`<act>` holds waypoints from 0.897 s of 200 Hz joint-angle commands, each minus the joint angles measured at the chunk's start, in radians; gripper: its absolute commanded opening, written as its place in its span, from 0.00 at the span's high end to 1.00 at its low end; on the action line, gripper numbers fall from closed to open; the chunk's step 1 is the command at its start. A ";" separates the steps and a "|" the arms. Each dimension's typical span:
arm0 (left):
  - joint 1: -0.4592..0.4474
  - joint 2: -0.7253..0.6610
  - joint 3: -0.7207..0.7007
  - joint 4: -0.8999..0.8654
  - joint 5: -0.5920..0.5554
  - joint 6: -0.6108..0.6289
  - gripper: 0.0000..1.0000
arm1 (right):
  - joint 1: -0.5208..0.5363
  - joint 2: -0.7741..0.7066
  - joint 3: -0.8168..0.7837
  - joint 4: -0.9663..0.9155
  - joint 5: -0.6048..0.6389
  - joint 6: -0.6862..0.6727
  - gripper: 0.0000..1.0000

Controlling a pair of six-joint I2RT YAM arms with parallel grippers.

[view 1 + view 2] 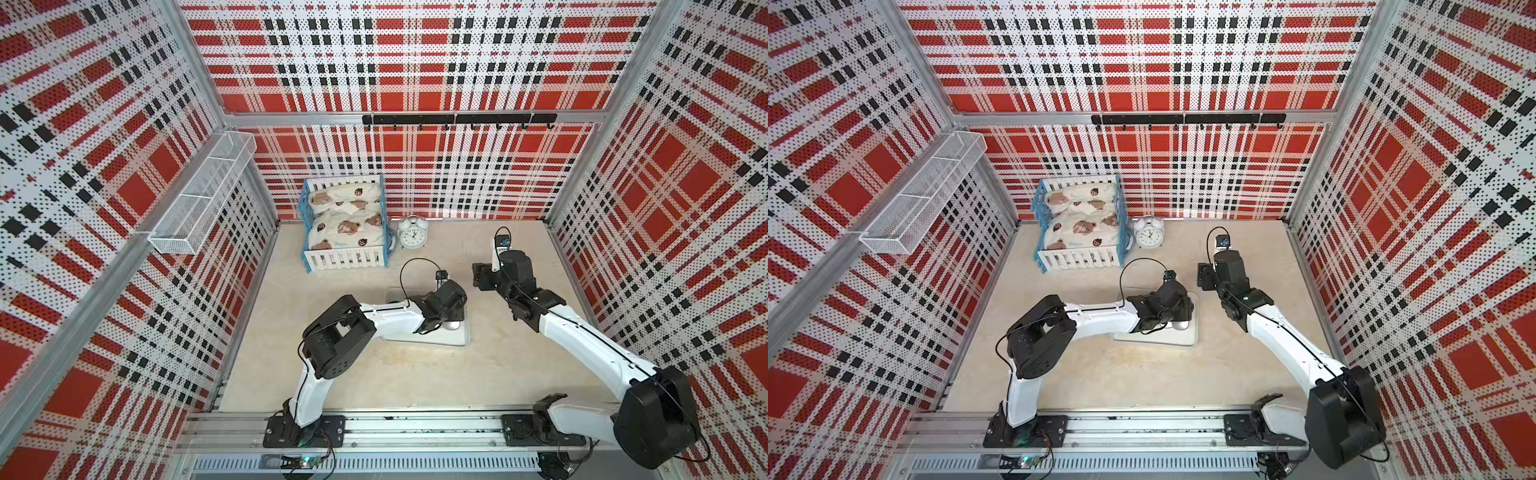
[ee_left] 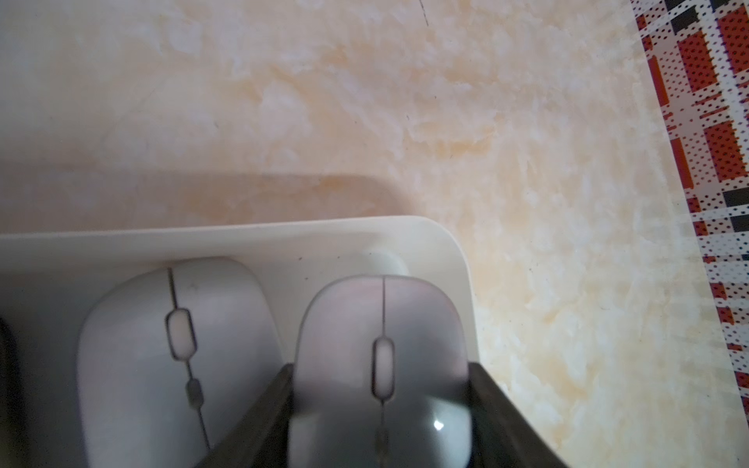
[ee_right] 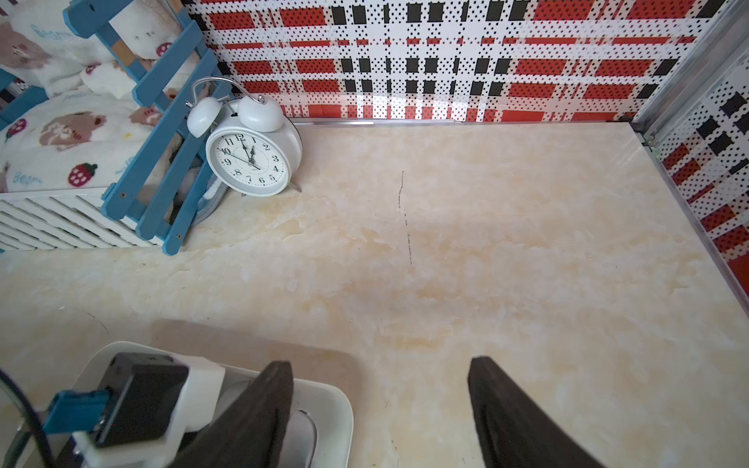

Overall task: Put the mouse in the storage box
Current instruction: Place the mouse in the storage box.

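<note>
Mouse point(image 2: 381, 312), pale grey plastic, clamped by left gripper point(image 2: 380, 368) over shallow white storage box point(image 2: 446, 243).
Not yet released; right gripper point(image 3: 380, 362) parted, empty.

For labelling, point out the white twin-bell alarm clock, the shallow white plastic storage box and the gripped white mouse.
alarm clock point(image 3: 252, 160): right wrist view, dial centre.
storage box point(image 2: 364, 227): left wrist view, rim edge.
gripped mouse point(image 2: 383, 366): left wrist view, scroll wheel.

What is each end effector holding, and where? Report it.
Left end effector grips the white mouse by its two long sides; right end effector holds nothing.
</note>
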 commanded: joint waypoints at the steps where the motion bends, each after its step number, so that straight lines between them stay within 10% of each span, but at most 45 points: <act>1: 0.009 0.016 -0.001 0.011 0.004 -0.008 0.48 | -0.008 -0.008 -0.006 0.013 0.000 -0.004 0.24; 179: -0.031 0.073 0.199 -0.168 -0.047 0.037 0.46 | -0.008 0.012 -0.007 0.018 -0.011 0.002 0.25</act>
